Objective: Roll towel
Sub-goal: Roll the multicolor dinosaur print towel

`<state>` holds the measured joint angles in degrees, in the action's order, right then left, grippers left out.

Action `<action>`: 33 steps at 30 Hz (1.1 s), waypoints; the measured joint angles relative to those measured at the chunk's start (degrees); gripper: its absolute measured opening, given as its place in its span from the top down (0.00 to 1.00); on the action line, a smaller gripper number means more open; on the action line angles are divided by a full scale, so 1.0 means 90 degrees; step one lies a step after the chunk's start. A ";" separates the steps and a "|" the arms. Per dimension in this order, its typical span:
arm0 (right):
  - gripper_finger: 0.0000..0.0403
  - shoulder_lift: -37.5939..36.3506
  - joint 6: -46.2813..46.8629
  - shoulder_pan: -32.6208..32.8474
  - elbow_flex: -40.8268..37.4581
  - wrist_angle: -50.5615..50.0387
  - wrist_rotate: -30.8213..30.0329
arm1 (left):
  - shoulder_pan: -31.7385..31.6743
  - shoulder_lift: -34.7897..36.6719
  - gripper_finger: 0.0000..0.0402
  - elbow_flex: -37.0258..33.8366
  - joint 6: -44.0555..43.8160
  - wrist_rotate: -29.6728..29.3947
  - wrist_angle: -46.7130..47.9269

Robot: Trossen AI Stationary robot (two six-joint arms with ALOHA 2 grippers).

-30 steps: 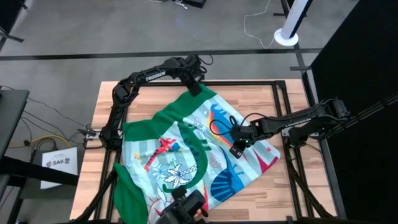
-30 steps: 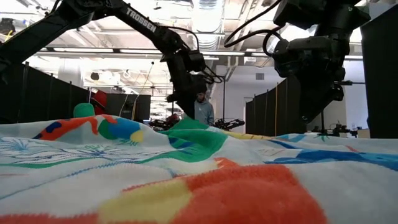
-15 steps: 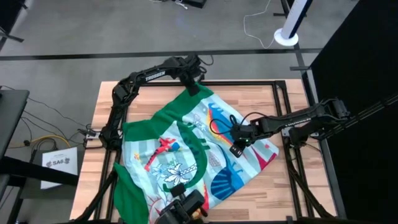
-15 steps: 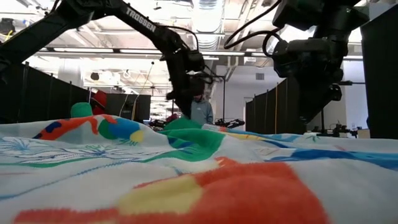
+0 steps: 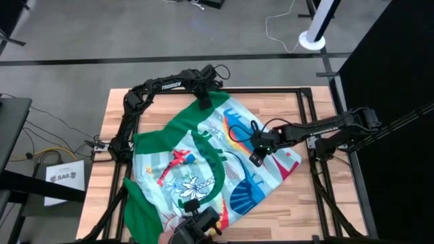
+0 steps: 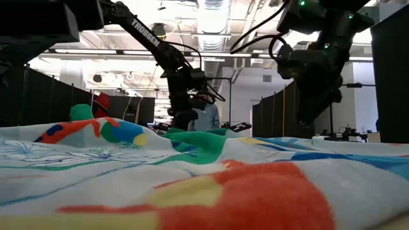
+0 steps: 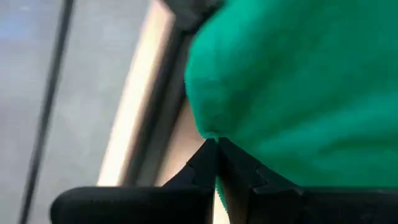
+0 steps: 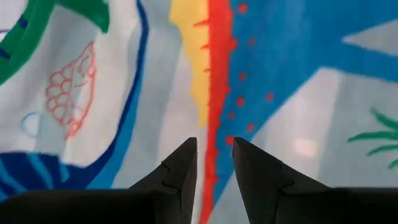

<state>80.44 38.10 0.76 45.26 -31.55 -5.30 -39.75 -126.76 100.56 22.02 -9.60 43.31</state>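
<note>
On table: one large soft green beach towel [image 5: 203,169] with light-blue tropical print and white, red and orange motifs, spread rumpled over the slatted wooden table [image 5: 308,210]; its near edge drapes off the table's front.
Towel count: one cloth, no second piece seen.
Arms: two, both dark, both reaching over the towel.
Writing, arm: white "TROSSEN" lettering on the left arm's upper link [image 5: 171,85]; the same word reads on the arm in the low view.
Writing, floor: a white placard marked "SAG" [image 5: 66,177] lies left of the table, beside yellow cable.
Left gripper [image 5: 204,102]: at the towel's far green corner, fingers pinched together on the green hem; the wrist view shows the fingertips meeting on the cloth's edge [image 7: 211,140].
Right gripper [image 5: 255,157]: over the towel's right half, above a blue, red and yellow motif; fingers parted by a narrow gap, nothing between them in the wrist view [image 8: 214,163].
Room beyond towel: a person [image 6: 206,116] stands far off, partly hidden behind the left arm.
Floor beyond table: one white round-based post [image 5: 314,37].
</note>
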 joint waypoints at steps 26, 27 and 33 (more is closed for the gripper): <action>1.00 0.1353 -0.0738 -0.1124 -0.0222 0.0016 0.0386 | 0.0315 0.1416 0.88 -0.0394 0.0847 0.3044 0.2254; 1.00 0.1269 -0.0738 -0.1170 -0.0234 -0.0018 0.0330 | 0.0413 0.1413 0.88 -0.0633 0.0903 0.3041 0.2115; 1.00 0.0456 -0.0582 -0.0930 0.0045 -0.0738 0.0175 | 0.0575 0.1399 0.91 -0.2027 0.0901 0.2190 0.0519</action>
<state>84.55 32.87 -7.61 45.67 -38.20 -3.73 -34.58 -114.17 82.31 30.13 10.11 47.98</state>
